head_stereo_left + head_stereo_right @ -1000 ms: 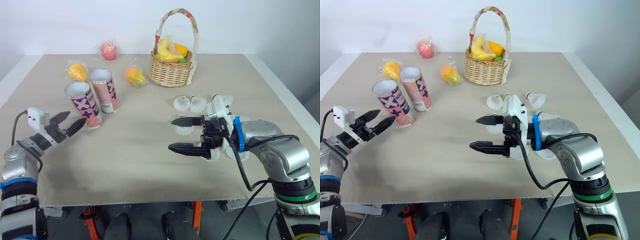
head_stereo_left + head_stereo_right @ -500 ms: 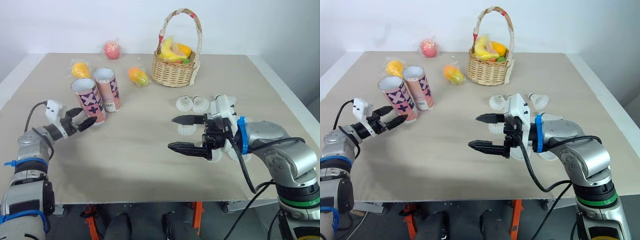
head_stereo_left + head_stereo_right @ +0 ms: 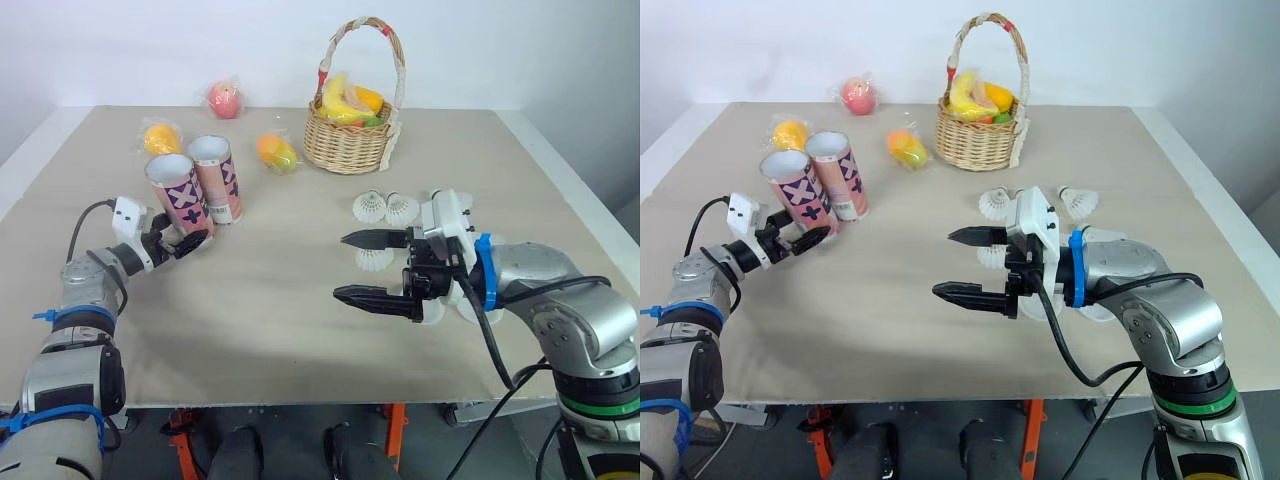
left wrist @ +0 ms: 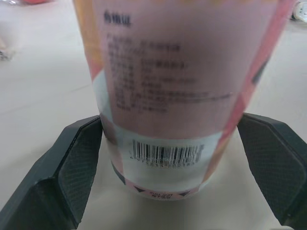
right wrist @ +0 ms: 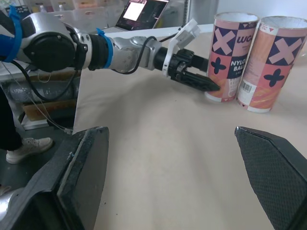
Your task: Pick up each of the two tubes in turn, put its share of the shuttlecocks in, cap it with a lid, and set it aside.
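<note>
Two pink tubes with cross patterns stand upright and open-topped on the table's left: a near tube (image 3: 177, 199) and a far tube (image 3: 216, 178) touching it. My left gripper (image 3: 186, 240) is open at the near tube's base. In the left wrist view its fingers (image 4: 72, 167) flank the barcoded bottom of the tube (image 4: 177, 96), close against both sides. My right gripper (image 3: 341, 266) hangs open and empty above the table's middle. White shuttlecocks (image 3: 368, 207) lie beyond it, one (image 3: 372, 260) just behind its fingers, others partly hidden by the arm.
A wicker basket (image 3: 345, 145) of fruit stands at the back centre. Wrapped fruits lie at the back left: a red one (image 3: 219, 100), a yellow one (image 3: 160, 138) and an orange one (image 3: 274, 152). Bare tabletop lies between the two grippers.
My left gripper has moved forward from short of the near tube to straddle its base. The right gripper has hardly moved. The camera view shifted slightly.
</note>
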{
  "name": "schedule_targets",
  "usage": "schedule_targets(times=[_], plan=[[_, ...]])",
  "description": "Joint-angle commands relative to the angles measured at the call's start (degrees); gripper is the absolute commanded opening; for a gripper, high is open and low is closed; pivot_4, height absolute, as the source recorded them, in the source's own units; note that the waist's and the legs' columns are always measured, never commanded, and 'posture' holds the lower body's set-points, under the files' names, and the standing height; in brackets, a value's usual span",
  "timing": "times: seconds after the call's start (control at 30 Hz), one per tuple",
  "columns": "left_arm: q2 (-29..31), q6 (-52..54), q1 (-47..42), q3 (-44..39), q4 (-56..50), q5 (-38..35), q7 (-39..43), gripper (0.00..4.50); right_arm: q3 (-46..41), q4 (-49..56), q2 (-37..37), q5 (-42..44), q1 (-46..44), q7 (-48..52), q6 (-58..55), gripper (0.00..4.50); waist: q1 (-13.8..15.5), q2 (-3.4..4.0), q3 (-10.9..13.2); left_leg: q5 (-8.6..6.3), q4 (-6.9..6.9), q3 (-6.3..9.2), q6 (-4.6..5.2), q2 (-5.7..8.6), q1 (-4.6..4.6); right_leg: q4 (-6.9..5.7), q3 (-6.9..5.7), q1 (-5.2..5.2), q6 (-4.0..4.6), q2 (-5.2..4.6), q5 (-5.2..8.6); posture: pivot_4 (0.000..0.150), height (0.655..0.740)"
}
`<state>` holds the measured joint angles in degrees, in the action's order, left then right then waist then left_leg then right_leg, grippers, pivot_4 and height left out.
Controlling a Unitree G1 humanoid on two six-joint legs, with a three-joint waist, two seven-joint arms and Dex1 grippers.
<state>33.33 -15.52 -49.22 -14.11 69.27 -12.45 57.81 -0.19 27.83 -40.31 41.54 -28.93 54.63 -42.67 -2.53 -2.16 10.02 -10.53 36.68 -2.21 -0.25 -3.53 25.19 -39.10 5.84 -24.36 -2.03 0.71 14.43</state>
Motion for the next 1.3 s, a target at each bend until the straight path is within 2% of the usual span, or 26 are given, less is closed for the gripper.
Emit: schedule_targets(times=[0.03,0.07,0.4,0.63,0.77,0.87,0.93,1.1,1.3], plan=[[-0.51,-1.84,-1.49,-1.55,-0.19,-0.83,-1.05,3.38,-1.83,2.10,-0.87,1.37,-0.09,-0.41,0.21,4.50,0.00,0.00,0.00,0.00,0.00,0.00,0.00,0.01,0.00,0.00,0.00,0.00,0.00,0.00,0.00,0.150,0.7371],[-0.52,-2.22,-1.45,-1.56,-0.20,-0.61,-1.51,3.12,-1.77,2.09,-0.92,1.42,-0.16,-0.45,0.20,4.50,0.00,0.00,0.00,0.00,0.01,0.01,0.00,0.01,0.00,0.00,0.00,0.01,0.00,0.00,0.00,0.150,0.7371],[1.36,-3.12,3.40,-4.16,-6.06,-3.60,1.70,3.12,-1.68,2.12,-1.53,2.26,-0.13,-0.61,0.04,4.50,-0.10,0.00,0.00,0.00,0.01,0.02,0.00,-0.01,0.00,-0.01,-0.01,0.01,0.00,0.00,0.00,0.150,0.7371],[8.72,5.99,14.26,2.36,-24.64,-2.83,16.57,3.12,-2.23,0.05,-1.84,1.37,0.97,-1.30,0.70,4.50,-0.13,0.00,0.00,0.00,-0.02,0.03,0.00,-0.03,-0.01,-0.02,-0.04,0.00,0.04,-0.01,-0.01,0.150,0.7371],[14.94,8.32,17.31,7.26,-33.99,-0.64,22.81,3.12,0.20,-2.10,-0.98,-4.85,2.68,-6.99,1.04,4.50,-0.02,0.00,-0.03,0.02,0.01,0.03,-0.02,-0.04,-0.05,-0.04,-0.07,0.04,0.07,-0.03,0.01,0.150,0.7371],[18.12,10.88,16.86,9.59,-39.15,-0.15,25.90,3.12,-0.38,-1.04,1.18,-4.99,4.36,-11.88,-1.56,4.50,0.00,-0.01,-0.03,0.09,0.02,0.00,-0.04,-0.04,-0.06,-0.05,-0.10,0.05,0.05,-0.08,0.00,0.150,0.7371],[20.37,11.60,15.97,11.90,-41.88,1.19,28.22,3.12,0.21,0.89,4.80,-5.34,5.80,-18.85,-5.35,4.50,-0.06,-0.07,-0.07,0.10,0.01,0.00,-0.04,-0.10,-0.06,-0.05,-0.13,0.03,0.06,-0.03,0.01,0.150,0.7371],[22.49,13.88,14.91,16.10,-44.89,3.02,31.59,3.12,3.52,1.58,14.73,-10.01,7.34,-34.12,-12.05,4.50,-0.15,-0.06,-0.07,0.10,-0.05,0.01,-0.03,-0.15,-0.06,-0.12,-0.15,-0.04,0.15,0.03,0.05,0.150,0.7371],[22.60,13.90,13.81,18.88,-45.05,4.56,33.46,3.12,6.26,-3.31,19.20,-16.79,4.93,-40.51,-11.75,4.50,-0.17,-0.06,-0.08,0.10,-0.02,-0.02,-0.03,-0.11,-0.06,-0.12,-0.10,-0.03,0.12,-0.01,0.05,0.150,0.7371]])
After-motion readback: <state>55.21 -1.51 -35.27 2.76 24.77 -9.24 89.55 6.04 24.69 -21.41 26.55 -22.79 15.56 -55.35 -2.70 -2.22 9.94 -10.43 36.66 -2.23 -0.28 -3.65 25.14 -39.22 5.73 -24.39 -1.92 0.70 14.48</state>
